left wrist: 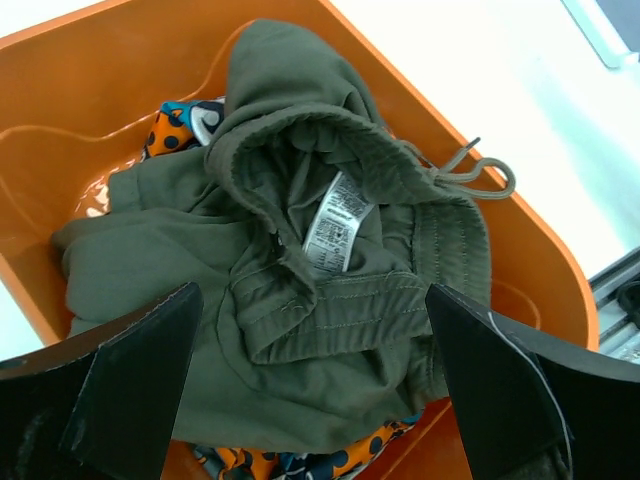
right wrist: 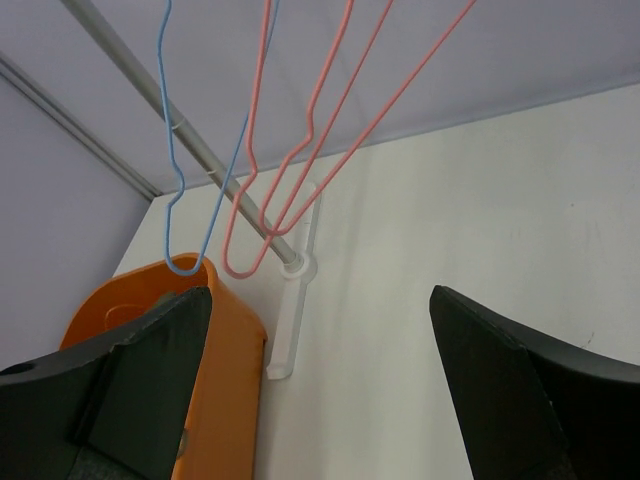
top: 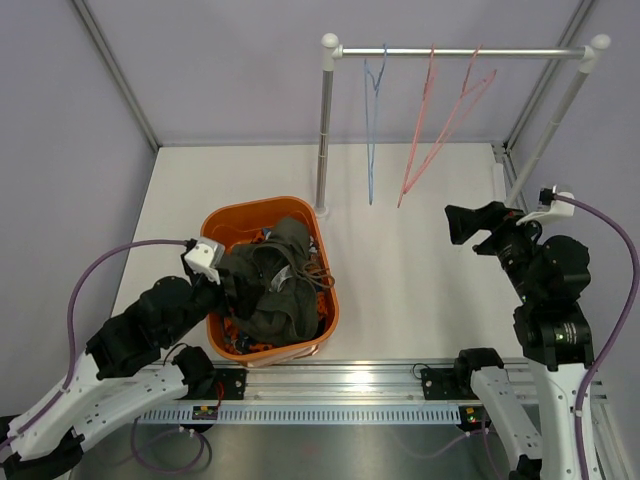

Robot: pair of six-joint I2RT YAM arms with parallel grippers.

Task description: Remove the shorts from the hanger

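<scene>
Olive green shorts lie crumpled in the orange basket; in the left wrist view the shorts show a white label and a drawstring. My left gripper is open just above the shorts, its fingers on either side of the cloth, holding nothing. My right gripper is open and empty at the right, in the air, facing the rail. A blue hanger and two pink hangers hang bare on the rail; they also show in the right wrist view.
Other clothes with orange and blue dots lie under the shorts in the basket. The rail stands on two posts, the left one right behind the basket, the right one near my right arm. Purple walls enclose the white table.
</scene>
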